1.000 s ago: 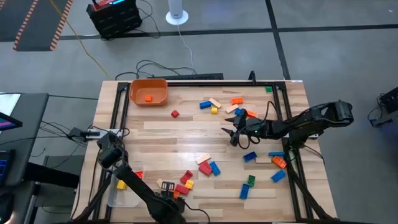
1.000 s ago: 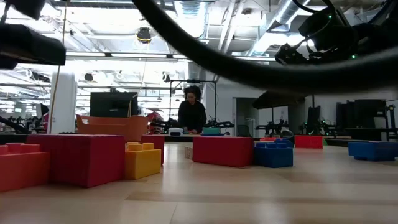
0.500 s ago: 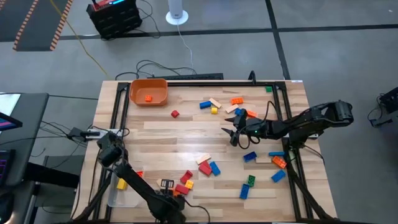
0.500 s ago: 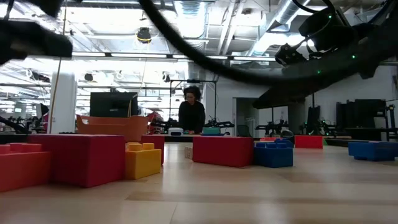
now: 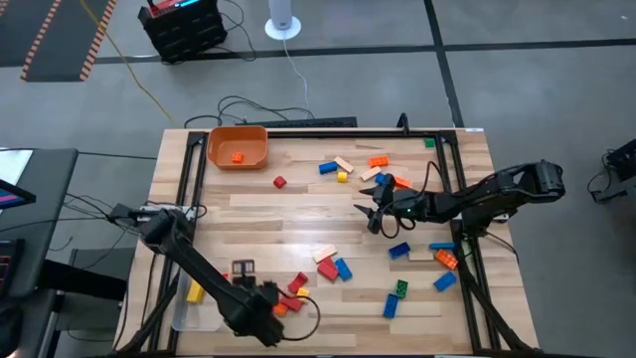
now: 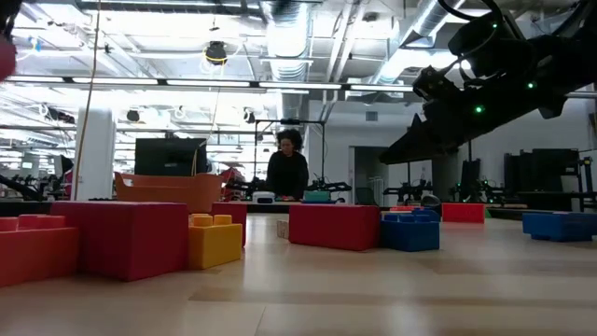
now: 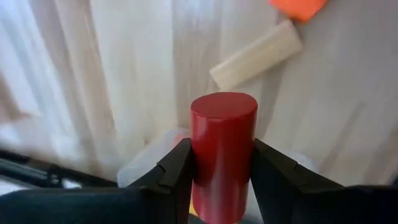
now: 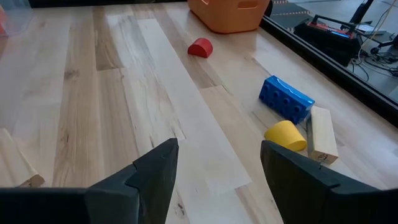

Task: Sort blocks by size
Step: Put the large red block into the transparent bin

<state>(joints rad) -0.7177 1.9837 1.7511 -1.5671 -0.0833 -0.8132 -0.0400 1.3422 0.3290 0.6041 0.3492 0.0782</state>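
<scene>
The left tool (image 7: 221,171) is clamped on a red cylinder block (image 7: 222,149), raised over the desk (image 5: 258,214) at about seven o'clock. The right tool (image 5: 370,212), fingers apart and holding nothing, waits near centre. Other blocks (image 5: 338,267) lie scattered from twelve to five o'clock.

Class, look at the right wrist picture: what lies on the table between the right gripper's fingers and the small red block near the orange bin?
Only bare wooden table lies between the open right gripper and the red block; the right wrist view shows it.
</scene>
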